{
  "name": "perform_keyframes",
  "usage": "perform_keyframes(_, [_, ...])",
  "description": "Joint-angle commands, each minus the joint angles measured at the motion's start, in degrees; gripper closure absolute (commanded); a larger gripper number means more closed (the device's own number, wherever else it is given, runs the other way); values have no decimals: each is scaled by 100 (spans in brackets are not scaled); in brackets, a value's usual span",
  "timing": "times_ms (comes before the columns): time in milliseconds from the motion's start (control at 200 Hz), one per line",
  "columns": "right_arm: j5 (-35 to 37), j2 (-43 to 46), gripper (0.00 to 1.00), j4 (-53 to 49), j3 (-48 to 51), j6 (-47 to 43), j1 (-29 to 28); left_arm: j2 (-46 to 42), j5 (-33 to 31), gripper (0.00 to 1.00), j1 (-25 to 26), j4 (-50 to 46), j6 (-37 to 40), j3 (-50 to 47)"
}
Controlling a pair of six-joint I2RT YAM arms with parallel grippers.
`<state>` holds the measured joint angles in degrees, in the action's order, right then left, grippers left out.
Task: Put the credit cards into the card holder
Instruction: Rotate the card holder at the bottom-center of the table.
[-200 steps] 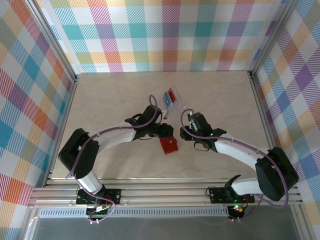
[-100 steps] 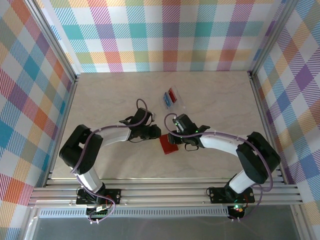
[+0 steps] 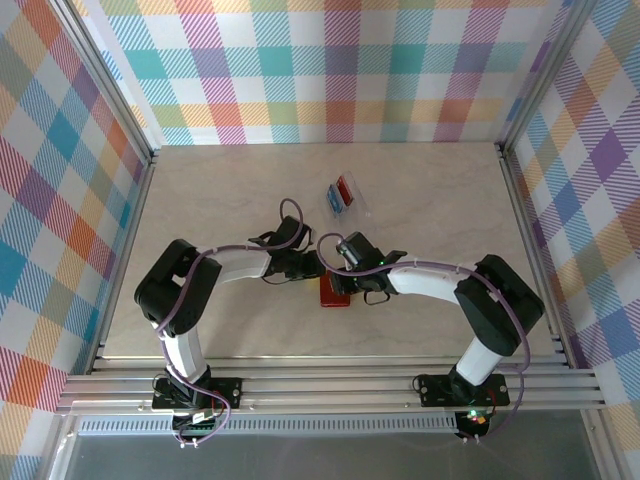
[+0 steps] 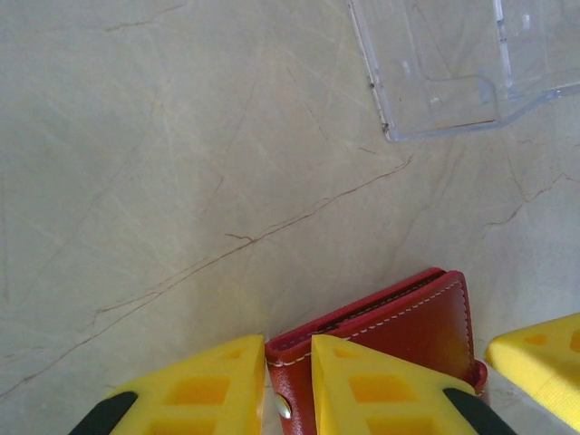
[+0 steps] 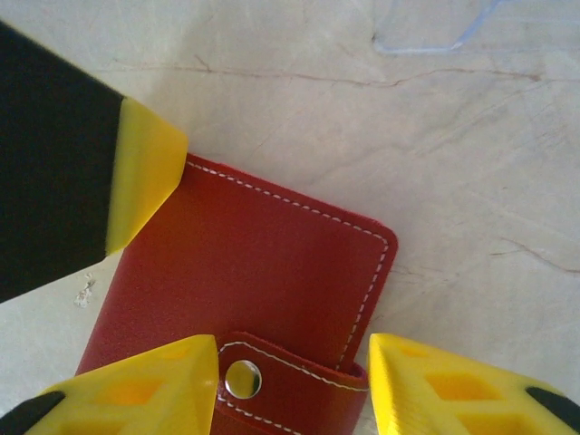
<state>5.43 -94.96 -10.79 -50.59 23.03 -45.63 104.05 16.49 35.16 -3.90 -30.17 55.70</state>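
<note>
1. The left claw (image 4: 288, 355), a two-finger unit with yellow pads, is pinching one edge of the small red stitched-leather folding card holder (image 5: 272, 263). Its fingers are standing almost together, with the holder's edge filling the narrow gap.
2. The right claw (image 5: 292, 352) is standing half open and gripping nothing. Its yellow fingers are straddling the holder's red snap tab (image 5: 281, 394), with no contact showing.
3. The tab's round silver stud (image 5: 243, 379) is sitting just beside one of the right claw's fingers.
4. The card holder is lying folded shut on the pale marbled table top (image 3: 220, 200), near its middle, with both claws meeting over it.
5. In the right wrist view, one black-and-yellow finger (image 5: 145, 172) of the left claw is covering a corner of the holder.
6. The credit cards, a thin rectangular blue card (image 3: 333, 198) and a red card (image 3: 346, 187), are resting side by side in a clear plastic case (image 4: 435, 72). The case is lying on the table beyond the holder, apart from it.
</note>
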Motion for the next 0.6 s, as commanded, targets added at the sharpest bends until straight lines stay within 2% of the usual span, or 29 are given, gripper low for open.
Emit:
perform_keyframes(0, [-120,-65,52,-124,-205,-118,-119,130,-401,80,151,-228,135,10])
perform_keyframes(355, [317,-66,51,-248,-338,-58,-430,-138,-871,81,316,-147,-105,-421])
perform_keyframes(595, [439,-77,50,-308,-380,-18,-533,-290,-945,81,369,-14,-261,-630])
